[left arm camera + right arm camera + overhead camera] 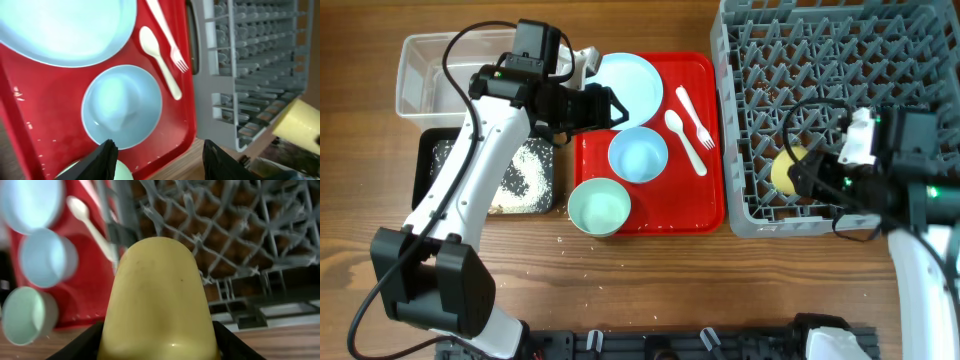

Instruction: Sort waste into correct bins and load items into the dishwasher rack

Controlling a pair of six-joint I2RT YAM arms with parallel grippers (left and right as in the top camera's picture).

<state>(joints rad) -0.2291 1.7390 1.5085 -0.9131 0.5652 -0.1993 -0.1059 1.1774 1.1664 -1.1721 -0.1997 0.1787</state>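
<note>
The yellow cup [786, 170] is between the opening fingers of the right gripper [160, 347], with the dishwasher rack [880, 60] directly beneath. The left gripper [162, 159] is held open near a bowl [121, 106].

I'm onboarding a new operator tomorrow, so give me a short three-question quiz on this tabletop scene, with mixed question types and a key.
1. True or false: the right hand is shut on the yellow cup.
2. Where do the white fork and spoon lie? A. on the red tray B. in the dishwasher rack C. on the wooden table
3. How many bowls sit on the red tray?
Key: 1 false; 2 A; 3 two, the bluer bowl and the greener bowl.
</note>
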